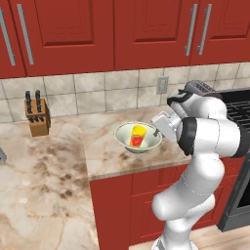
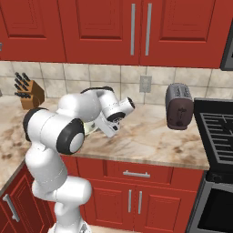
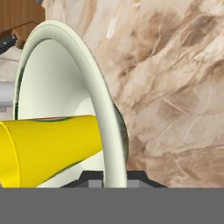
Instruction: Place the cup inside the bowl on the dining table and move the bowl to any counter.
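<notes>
The pale green-white bowl (image 1: 128,133) sits on the beige marble counter (image 1: 102,151) over red cabinets. Inside it stands the yellow cup (image 1: 138,135), its red mark facing forward. My gripper (image 1: 158,131) is at the bowl's right rim. In the hand view the rim (image 3: 103,100) runs between my fingertips (image 3: 92,177), which press on it from both sides, and the cup (image 3: 48,148) lies inside the bowl to the left. From the right base view my arm hides most of the bowl; a sliver (image 2: 92,129) shows behind the forearm.
A wooden knife block (image 1: 37,115) stands at the back left by the tiled wall. A dark toaster (image 2: 179,107) sits to the right, and a stove (image 2: 218,132) beyond it. Red upper cabinets (image 1: 146,29) hang above. The counter turns a corner at the left.
</notes>
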Tool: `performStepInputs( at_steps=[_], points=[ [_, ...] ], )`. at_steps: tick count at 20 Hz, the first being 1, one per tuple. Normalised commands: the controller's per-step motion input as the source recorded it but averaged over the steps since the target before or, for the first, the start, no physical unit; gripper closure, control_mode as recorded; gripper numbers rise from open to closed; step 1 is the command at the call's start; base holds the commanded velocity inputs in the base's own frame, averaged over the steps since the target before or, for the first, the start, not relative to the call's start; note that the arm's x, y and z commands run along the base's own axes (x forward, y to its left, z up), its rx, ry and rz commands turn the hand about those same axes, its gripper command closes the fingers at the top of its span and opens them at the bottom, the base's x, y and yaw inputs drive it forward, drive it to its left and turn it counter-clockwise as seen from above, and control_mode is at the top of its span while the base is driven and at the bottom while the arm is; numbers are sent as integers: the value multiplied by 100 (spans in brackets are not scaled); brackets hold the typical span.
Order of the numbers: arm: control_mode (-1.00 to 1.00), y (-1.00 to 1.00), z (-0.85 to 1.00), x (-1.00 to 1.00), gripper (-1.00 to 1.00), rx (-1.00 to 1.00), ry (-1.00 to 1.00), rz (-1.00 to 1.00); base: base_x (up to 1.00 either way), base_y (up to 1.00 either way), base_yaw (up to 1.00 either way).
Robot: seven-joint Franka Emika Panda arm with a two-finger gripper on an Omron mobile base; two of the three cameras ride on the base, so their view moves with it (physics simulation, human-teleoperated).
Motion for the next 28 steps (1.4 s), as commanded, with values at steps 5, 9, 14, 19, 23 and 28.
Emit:
performStepInputs(
  at_steps=[5,9,14,19,23,28],
  points=[
    [-100,3,-15,40,100,0,1,-9,0,0,0],
    [-100,6,-23,36,100,0,4,-10,0,0,0],
    [-100,7,-20,30,100,0,2,-9,0,0,0],
    [-100,13,-7,24,100,-3,0,-9,0,0,0],
    [-100,16,-5,23,100,-4,1,-9,0,0,0],
    [-100,17,-13,13,100,-5,0,-9,0,0,0]
  ],
)
